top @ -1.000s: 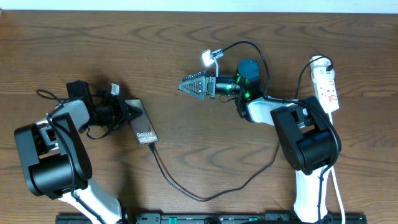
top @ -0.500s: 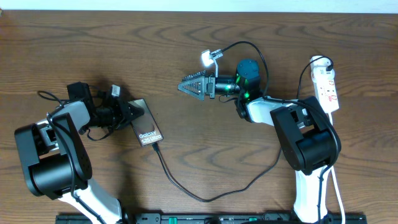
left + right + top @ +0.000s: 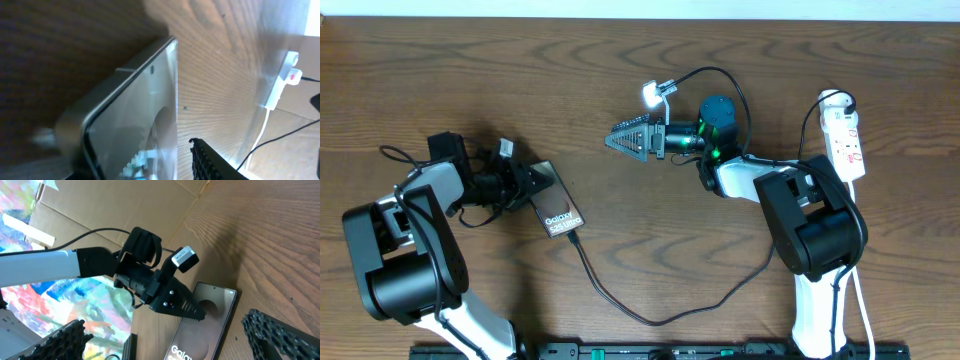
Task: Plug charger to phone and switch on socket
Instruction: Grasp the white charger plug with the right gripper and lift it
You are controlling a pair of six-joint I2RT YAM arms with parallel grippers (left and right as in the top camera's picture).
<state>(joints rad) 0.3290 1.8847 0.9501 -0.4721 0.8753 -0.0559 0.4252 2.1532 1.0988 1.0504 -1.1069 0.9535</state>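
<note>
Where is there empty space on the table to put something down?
The table is bare in its middle, between the phone, the right fingers above and the charger looping below. The far left corner, beyond the left arm, is bare. Crowded: around the phone, where the left fingers sit, and the right edge, with the socket and its white lead.

The phone (image 3: 558, 207) swung its lower end rightward and its lettering turned more slanted, dragging the charger (image 3: 578, 246) plug and nearby cable along, while the left gripper (image 3: 527, 181) loosened, its fingers parting from a closed pinch.
</note>
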